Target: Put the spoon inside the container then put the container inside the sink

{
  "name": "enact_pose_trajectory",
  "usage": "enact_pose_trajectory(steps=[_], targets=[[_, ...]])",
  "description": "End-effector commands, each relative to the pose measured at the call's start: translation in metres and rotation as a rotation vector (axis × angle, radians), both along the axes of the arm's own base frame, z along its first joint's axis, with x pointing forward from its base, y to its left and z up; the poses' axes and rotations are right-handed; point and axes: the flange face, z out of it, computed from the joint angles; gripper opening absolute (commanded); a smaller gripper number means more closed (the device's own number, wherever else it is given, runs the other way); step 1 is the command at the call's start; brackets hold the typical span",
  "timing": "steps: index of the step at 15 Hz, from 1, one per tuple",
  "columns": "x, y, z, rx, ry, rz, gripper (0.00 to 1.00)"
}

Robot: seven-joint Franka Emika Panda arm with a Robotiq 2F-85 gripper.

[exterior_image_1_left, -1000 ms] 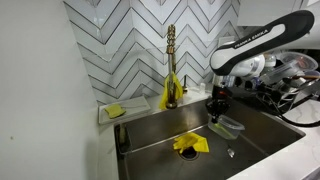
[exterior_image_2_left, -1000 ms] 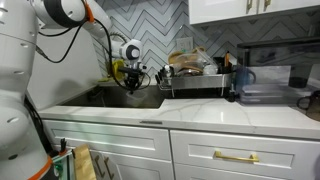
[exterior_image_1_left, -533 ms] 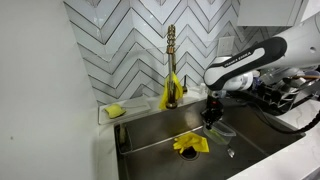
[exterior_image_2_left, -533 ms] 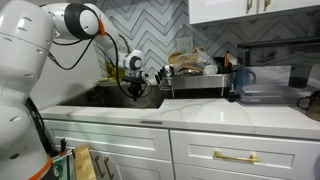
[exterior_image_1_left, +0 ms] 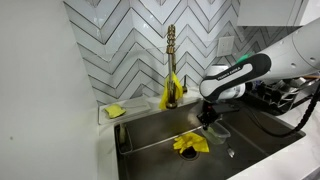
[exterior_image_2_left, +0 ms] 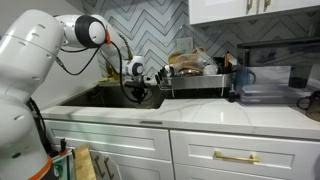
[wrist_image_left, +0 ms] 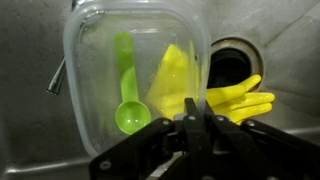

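Jaws sit low in the sink (wrist_image_left: pixel 25 120), clenched on the near rim of the tub (wrist_image_left: pixel 95 50), which reaches out ahead of them. Such a thin edge grip may slip; then the tub would tilt and the spoon (wrist_image_left: pixel 126 95) inside could spill out. Tub is clear, shallow, round-cornered; spoon is bright green.

The room is bright and evenly lit, with no hard shadows; in an exterior view the plain wall (exterior_image_1_left: pixel 40 100) is nearly washed white, while the sink (exterior_image_1_left: pixel 150 135) drops into grey shade below the tiles (exterior_image_1_left: pixel 120 40); in an exterior view the light runs warmer and flat across the cabinets (exterior_image_2_left: pixel 230 150), and the basin is dim; in the wrist view pale glare streaks the rim of the clear container (wrist_image_left: pixel 135 12); the gripper (wrist_image_left: pixel 190 122) is a dark, blurred shape close to the lens; every picture is small and soft.
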Motion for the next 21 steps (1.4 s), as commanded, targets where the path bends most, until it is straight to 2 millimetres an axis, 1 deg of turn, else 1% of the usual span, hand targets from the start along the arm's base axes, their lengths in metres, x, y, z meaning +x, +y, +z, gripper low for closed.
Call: enact_pose_trajectory(steps=[1, 2, 6, 9, 12, 13, 14, 16, 18, 21], targets=[[0.001, 0.001, 0.001, 0.0, 0.0, -0.001, 0.02], [0.006, 0.0, -0.01, -0.056, 0.002, -0.009, 0.02], [0.013, 0.002, -0.039, -0.091, 0.013, 0.002, 0.02], [0.018, 0.006, -0.055, -0.092, 0.006, -0.007, 0.02], [0.024, 0.011, -0.066, -0.094, 0.001, -0.008, 0.02], [0.025, 0.013, -0.066, -0.092, -0.003, -0.011, 0.32], [0.026, 0.015, -0.062, -0.091, -0.01, -0.016, 0.32], [0.026, 0.02, -0.048, -0.079, -0.014, -0.019, 0.46], [0.021, 0.027, -0.029, -0.072, -0.027, -0.021, 0.62], [0.01, 0.035, 0.007, -0.109, -0.034, -0.046, 0.84]])
